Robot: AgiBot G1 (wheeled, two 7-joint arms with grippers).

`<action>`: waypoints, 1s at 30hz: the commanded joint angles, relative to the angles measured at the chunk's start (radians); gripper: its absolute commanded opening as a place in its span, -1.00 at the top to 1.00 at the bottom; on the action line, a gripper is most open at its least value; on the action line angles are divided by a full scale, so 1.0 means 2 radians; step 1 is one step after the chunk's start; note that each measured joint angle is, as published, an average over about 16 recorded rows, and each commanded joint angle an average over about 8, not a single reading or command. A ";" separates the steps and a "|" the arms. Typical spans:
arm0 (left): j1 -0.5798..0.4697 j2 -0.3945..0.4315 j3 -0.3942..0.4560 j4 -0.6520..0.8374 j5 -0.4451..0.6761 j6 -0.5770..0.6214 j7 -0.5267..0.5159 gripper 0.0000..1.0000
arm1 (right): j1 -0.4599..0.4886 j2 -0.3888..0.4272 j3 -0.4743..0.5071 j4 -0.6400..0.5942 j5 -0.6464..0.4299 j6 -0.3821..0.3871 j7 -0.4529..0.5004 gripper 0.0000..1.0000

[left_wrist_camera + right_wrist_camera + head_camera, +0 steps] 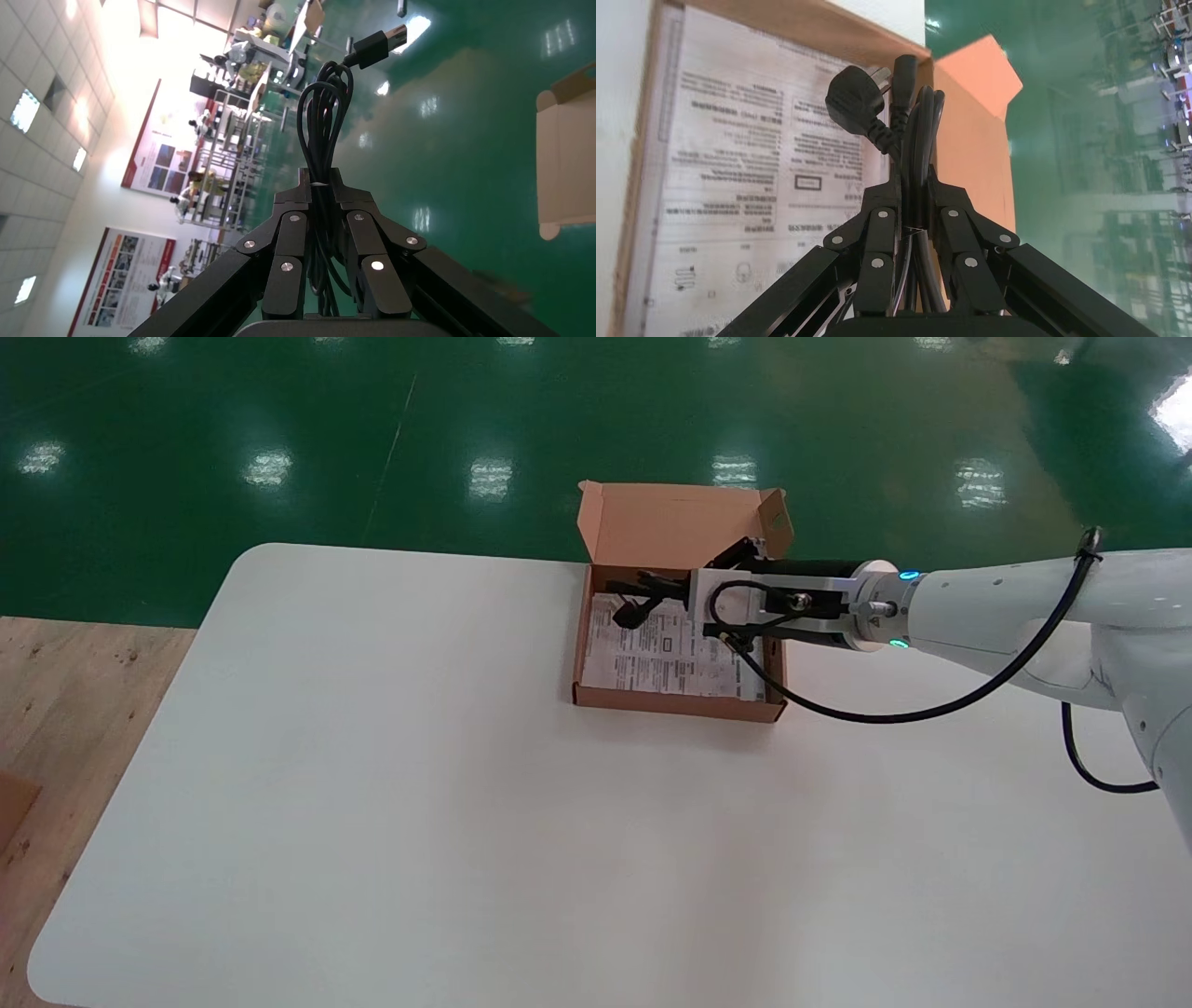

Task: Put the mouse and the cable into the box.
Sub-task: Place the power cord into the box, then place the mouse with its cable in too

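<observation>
An open cardboard box (pixel 677 703) stands at the table's far edge, its lid (pixel 670 523) upright, with a printed sheet (pixel 652 658) lying inside. My right gripper (pixel 666 587) hovers over the box's far part, shut on a coiled black power cable (pixel 631 612). In the right wrist view the gripper (pixel 916 179) clamps the power cable bundle (pixel 919 133), whose plug (pixel 854 105) hangs above the printed sheet (pixel 736 154). The left wrist view shows my left gripper (pixel 321 184) shut on a coiled black USB cable (pixel 323 105). This arm is outside the head view. I see no mouse.
The white table (pixel 466 803) stretches wide in front of and left of the box. Green floor (pixel 279 430) lies beyond its far edge. The left wrist view catches a box flap (pixel 566 161) off to one side, far from the left gripper.
</observation>
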 commanded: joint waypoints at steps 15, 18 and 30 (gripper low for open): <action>-0.005 0.001 0.002 0.015 0.003 0.006 0.009 1.00 | -0.015 0.001 -0.005 -0.007 -0.006 -0.049 -0.005 -0.75; -0.003 0.003 0.004 0.018 0.005 0.005 0.011 1.00 | -0.014 0.001 -0.006 -0.008 -0.006 -0.052 -0.005 -1.00; 0.028 0.042 0.003 0.040 0.002 0.008 0.026 1.00 | 0.003 0.019 0.005 -0.008 0.010 -0.067 0.006 -1.00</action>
